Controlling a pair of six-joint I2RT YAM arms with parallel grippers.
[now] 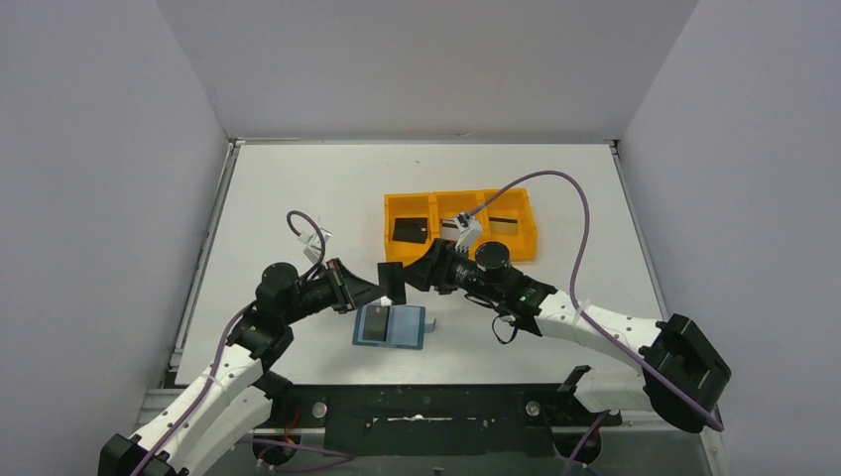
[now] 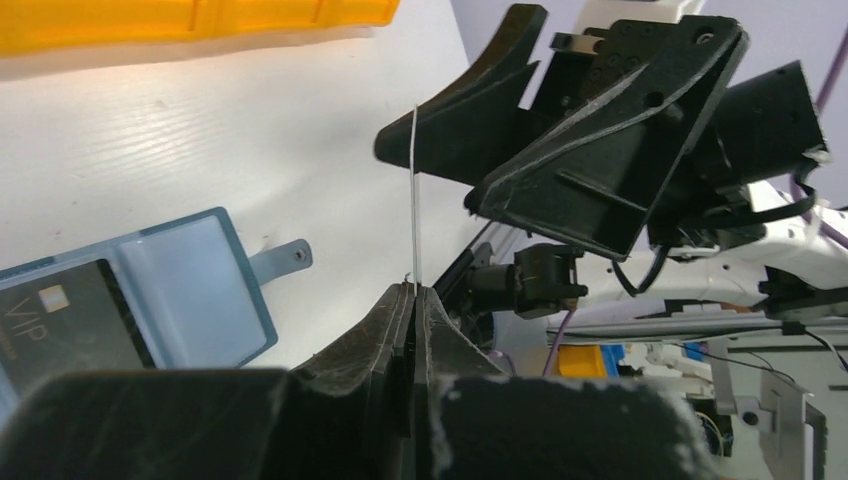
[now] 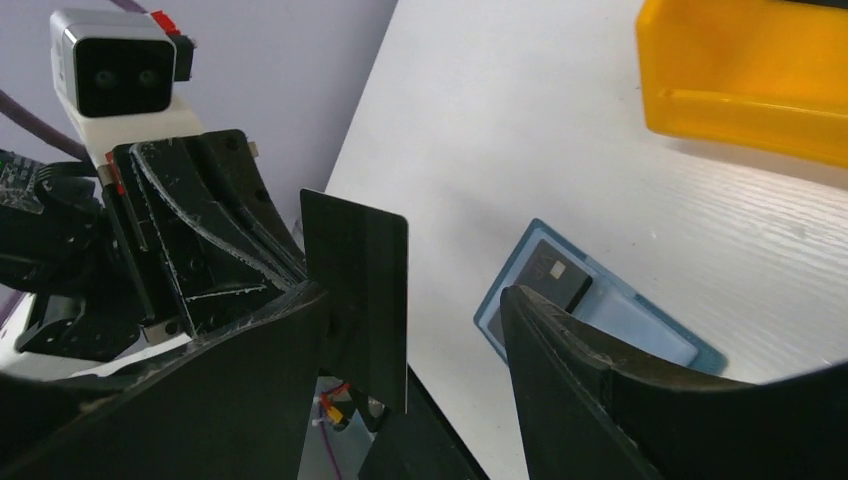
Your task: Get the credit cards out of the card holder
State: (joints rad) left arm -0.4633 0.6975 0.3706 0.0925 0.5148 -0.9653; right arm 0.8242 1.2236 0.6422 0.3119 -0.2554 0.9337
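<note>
Card (image 1: 393, 283) between jaws, tray (image 1: 417, 198) beyond — table's (image 1: 298, 188) left free

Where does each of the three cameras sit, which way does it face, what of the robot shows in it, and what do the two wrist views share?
Top external: above and behind the arms, looking down on the table; shows both arms, left gripper and right gripper.
Left wrist: on the left arm, facing along its own shut fingers toward the right gripper.
Right wrist: on the right arm, facing past its own open fingers toward the left gripper.
Shared: the black card in the left gripper, and the card holder.
</note>
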